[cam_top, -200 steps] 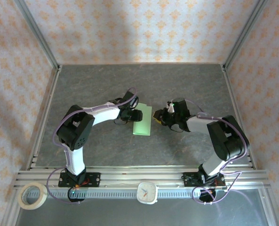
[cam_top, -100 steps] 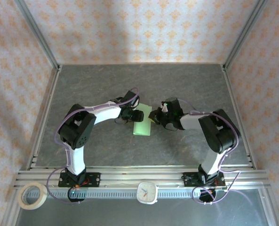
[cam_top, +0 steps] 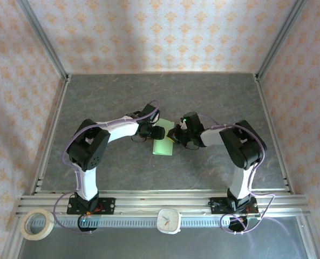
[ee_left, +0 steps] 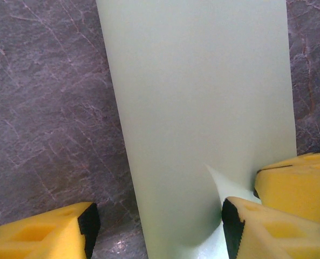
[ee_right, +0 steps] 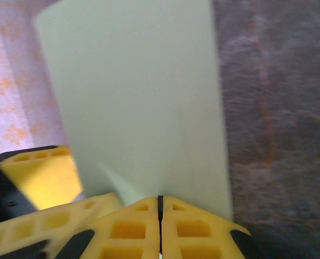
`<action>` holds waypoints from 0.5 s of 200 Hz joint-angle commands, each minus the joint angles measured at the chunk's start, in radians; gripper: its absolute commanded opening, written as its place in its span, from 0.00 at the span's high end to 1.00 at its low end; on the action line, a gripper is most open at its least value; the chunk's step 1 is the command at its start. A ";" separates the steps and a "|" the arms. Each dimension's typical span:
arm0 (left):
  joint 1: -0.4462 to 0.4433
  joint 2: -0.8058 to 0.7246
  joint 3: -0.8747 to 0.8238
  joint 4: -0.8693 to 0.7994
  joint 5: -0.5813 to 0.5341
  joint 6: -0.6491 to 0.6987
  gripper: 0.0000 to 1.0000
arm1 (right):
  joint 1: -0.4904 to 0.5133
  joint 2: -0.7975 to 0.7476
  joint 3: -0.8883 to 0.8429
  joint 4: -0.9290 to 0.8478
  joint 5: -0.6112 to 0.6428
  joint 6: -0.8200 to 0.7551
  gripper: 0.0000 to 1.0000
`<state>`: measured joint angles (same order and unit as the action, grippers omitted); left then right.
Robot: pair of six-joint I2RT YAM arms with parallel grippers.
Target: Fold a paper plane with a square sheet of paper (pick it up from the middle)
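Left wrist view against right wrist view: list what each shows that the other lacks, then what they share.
Left wrist adds: the left gripper open, one finger over bare table, the other over the paper, and a small lifted curl at the paper's near edge. Right wrist adds: the right gripper shut at the paper's edge, and patterned wall behind. Shared: the pale green paper as a long strip on the grey table, plus a yellow finger of the other gripper.
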<state>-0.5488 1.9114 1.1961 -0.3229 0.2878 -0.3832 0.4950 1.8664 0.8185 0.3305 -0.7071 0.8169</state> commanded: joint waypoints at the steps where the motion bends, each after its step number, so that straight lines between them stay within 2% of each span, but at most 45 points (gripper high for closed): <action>1: 0.004 0.008 -0.021 0.008 0.014 0.004 0.36 | 0.006 0.020 -0.006 -0.071 0.069 -0.045 0.93; 100: 0.003 -0.049 -0.042 0.028 0.023 -0.014 0.35 | 0.010 0.012 -0.050 -0.110 0.105 -0.076 0.94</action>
<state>-0.5488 1.8927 1.1713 -0.3000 0.3054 -0.3912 0.4988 1.8641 0.8135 0.3313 -0.6899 0.7738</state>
